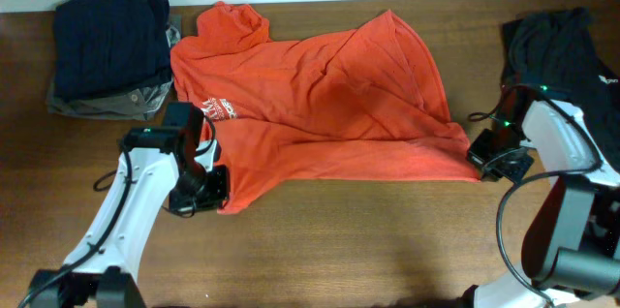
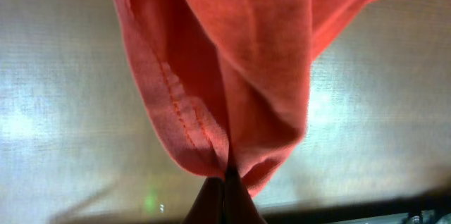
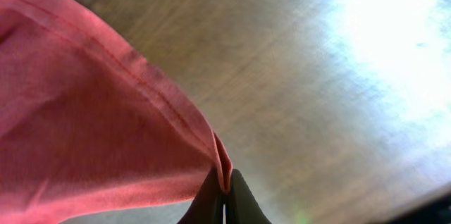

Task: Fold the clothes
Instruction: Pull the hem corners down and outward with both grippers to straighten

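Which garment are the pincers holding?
The orange-red T-shirt mid-table; left pincer and right pincer each pinch its near edge. The black garment and navy pile lie untouched.

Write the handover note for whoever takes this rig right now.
Left gripper: jaws shut on the T-shirt at its near-left corner.
Right gripper: jaws shut on the shirt's near-right hem corner.
The shirt lies spread and wrinkled across the table. The folded navy and grey stack sits far left, and a black garment is far right.
Done: both near corners are pinched.
Left: no fold made yet; probably pull the near edge toward the near side and let go.
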Controlling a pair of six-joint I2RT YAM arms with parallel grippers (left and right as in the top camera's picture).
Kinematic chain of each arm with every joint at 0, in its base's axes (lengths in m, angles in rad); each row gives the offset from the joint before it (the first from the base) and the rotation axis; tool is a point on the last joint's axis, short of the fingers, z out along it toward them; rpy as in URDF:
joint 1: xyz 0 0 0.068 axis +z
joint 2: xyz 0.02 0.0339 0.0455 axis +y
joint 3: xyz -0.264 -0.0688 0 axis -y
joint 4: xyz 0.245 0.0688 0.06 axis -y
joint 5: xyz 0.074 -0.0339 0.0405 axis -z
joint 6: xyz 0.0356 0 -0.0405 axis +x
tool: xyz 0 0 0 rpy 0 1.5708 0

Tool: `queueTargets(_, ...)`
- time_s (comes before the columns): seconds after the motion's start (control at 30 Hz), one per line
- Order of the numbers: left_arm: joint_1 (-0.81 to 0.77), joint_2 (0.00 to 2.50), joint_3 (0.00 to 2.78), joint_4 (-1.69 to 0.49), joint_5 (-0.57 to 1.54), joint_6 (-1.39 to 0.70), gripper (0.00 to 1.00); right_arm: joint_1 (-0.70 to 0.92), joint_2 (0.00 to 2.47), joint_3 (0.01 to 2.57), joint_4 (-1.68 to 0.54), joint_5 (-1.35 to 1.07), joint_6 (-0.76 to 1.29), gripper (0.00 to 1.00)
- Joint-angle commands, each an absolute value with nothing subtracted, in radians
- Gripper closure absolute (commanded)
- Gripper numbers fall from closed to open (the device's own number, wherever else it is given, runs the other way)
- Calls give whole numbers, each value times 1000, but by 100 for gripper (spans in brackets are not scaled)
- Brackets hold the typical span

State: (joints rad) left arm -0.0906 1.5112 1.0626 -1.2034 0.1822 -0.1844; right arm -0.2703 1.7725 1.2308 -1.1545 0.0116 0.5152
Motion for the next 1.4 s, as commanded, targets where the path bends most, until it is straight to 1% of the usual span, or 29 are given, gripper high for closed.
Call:
queueTargets(0.0,-91,1476,1061,-1241,174,-202,99,-319,1723,1250,-1180,46,537,96)
queueTargets(0.3,-91,1428,1061,-1360,85,-300,99,-420,1629,1249,-1288,42,537,96)
queueTargets(0.47,-91,1382,1061,-1404,80,-340,99,-420,1567,1249,-1322,43,548,96)
queueTargets(0.57,-91,1348,1061,-1403,81,-368,99,-420,1525,1249,-1350,64,604,96)
queueTargets(0.87,-91,1328,1061,-1420,82,-371,99,-421,1410,1248,-1426,168,706,96)
queueTargets(1.07,-91,1328,1061,-1435,89,-370,100,-420,1312,1248,-1444,170,715,96)
queueTargets(1.1,-91,1328,1061,-1434,89,-370,98,-420,1300,1248,-1444,170,715,96)
queueTargets(1.13,-91,1328,1061,-1434,89,-370,95,-420,1291,1248,-1445,170,714,92)
queueTargets(1.17,-91,1328,1061,-1433,89,-370,89,-420,1284,1248,-1445,170,711,83)
queueTargets(1.2,-91,1328,1061,-1431,89,-370,80,-420,1280,1248,-1446,170,711,74)
queueTargets(1.23,-91,1328,1061,-1430,89,-370,67,-420,1280,1248,-1447,170,711,66)
queueTargets(1.27,-91,1328,1061,-1430,89,-370,49,-420,1281,1248,-1446,170,711,57)
queueTargets(1.3,-91,1328,1061,-1430,89,-370,40,-420,1283,1248,-1444,170,711,41)
queueTargets(1.33,-91,1328,1061,-1430,89,-370,35,-420,1285,1248,-1442,170,711,1)
queueTargets(1.37,-91,1328,1061,-1429,89,-370,31,-420,1286,1248,-1435,169,706,1)
